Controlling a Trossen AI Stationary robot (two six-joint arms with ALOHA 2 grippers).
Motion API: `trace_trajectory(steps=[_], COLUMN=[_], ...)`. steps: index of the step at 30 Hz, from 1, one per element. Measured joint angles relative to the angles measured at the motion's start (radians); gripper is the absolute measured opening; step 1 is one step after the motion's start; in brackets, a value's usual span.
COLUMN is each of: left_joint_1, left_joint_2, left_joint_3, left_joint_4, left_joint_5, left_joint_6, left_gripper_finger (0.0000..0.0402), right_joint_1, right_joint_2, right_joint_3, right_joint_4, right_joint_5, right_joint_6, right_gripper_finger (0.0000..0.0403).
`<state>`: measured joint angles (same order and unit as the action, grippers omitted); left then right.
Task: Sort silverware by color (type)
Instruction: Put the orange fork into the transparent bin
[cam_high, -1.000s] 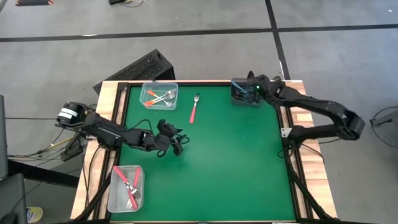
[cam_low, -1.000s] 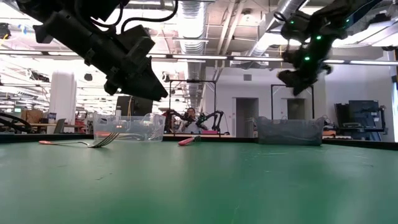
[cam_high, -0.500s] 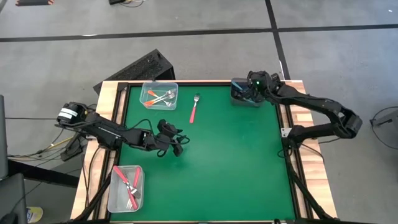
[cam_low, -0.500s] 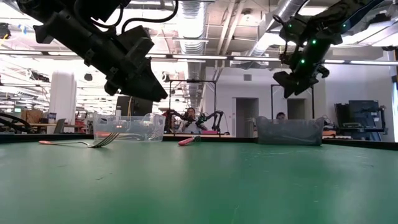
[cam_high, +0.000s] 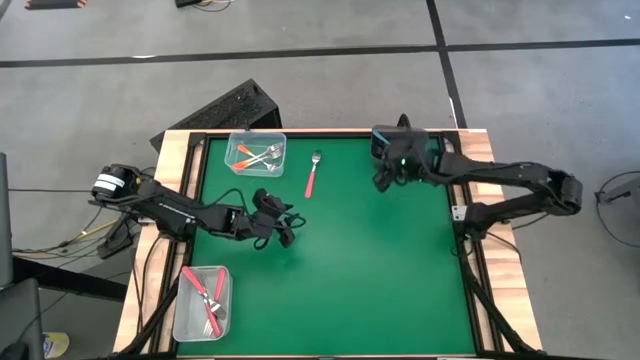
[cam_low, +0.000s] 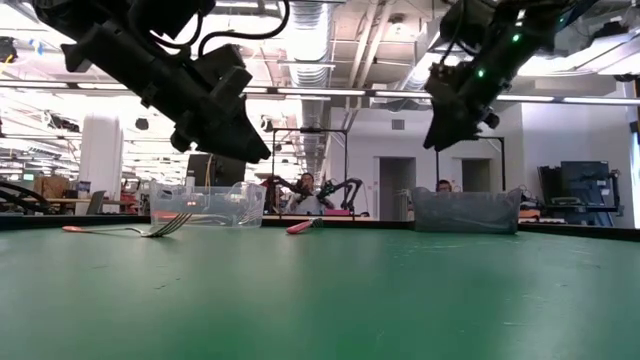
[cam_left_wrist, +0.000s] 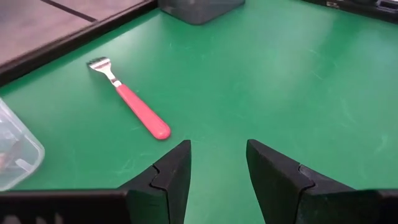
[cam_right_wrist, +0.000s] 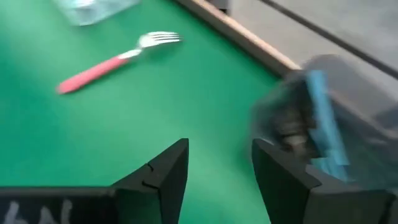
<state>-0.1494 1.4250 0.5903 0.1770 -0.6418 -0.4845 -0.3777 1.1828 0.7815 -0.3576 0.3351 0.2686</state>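
A red-handled fork (cam_high: 313, 176) of the silverware lies flat on the green mat (cam_high: 340, 260), tines toward the far edge; it also shows as the fork (cam_left_wrist: 134, 104) and the fork (cam_right_wrist: 115, 62). My left gripper (cam_high: 287, 236) hovers open over the mat, near-left of that fork, with nothing between its fingers (cam_left_wrist: 171, 177). My right gripper (cam_high: 381, 182) hangs open just near-side of the dark bin (cam_high: 392, 146), right of the fork, also holding nothing (cam_right_wrist: 221, 168). A second fork (cam_low: 135, 230) lies on the mat at the left in the low view.
A clear bin (cam_high: 255, 153) with orange-handled forks stands at the far left. Another clear bin (cam_high: 203, 300) with red-handled forks sits at the near left edge. The dark bin (cam_right_wrist: 317, 124) holds light blue handles. The mat's middle and right half are bare.
My right gripper has left its place above the dark bin and swung toward the table's near and left sides, turning toward the red-handled fork. My left arm has kept still, and the forks have not moved.
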Motion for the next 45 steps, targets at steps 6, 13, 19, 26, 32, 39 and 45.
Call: trace_trajectory(steps=[6, 13, 19, 26, 32, 39, 45], left_joint_1=[0.068, 0.112, 0.113, 0.127, 0.128, 0.12, 0.042], left_joint_2=[0.0, 0.0, 0.0, 0.0, 0.0, 0.0, -0.033], left_joint_3=[0.0, 0.0, 0.0, 0.0, 0.0, 0.0, 0.0], left_joint_4=[0.067, 0.064, 0.052, -0.019, -0.104, -0.257, -0.483], left_joint_5=[0.024, 0.054, 0.055, 0.053, 0.024, 0.036, 0.187], left_joint_6=[0.072, 0.099, 0.126, 0.126, 0.078, -0.029, -0.12], left_gripper_finger=[0.0141, 0.0141, 0.0141, 0.0141, 0.0141, 0.0141, 0.0141], right_joint_1=[0.196, 0.278, 0.223, 0.133, 0.091, 0.167, 0.279], right_joint_2=[0.0, 0.096, 0.296, 0.532, 0.705, 0.838, 0.87], right_joint_3=[-0.001, -0.001, 0.054, 0.286, 0.519, 0.663, 0.68], right_joint_4=[0.045, 0.209, 0.285, 0.225, 0.06, 0.016, 0.119], right_joint_5=[0.033, 0.09, 0.022, -0.048, -0.16, -0.263, -0.261], right_joint_6=[0.115, 0.238, 0.239, 0.179, 0.151, 0.147, 0.126], right_gripper_finger=[0.019, 0.018, 0.0168, 0.0151, 0.0135, 0.0096, 0.0081])
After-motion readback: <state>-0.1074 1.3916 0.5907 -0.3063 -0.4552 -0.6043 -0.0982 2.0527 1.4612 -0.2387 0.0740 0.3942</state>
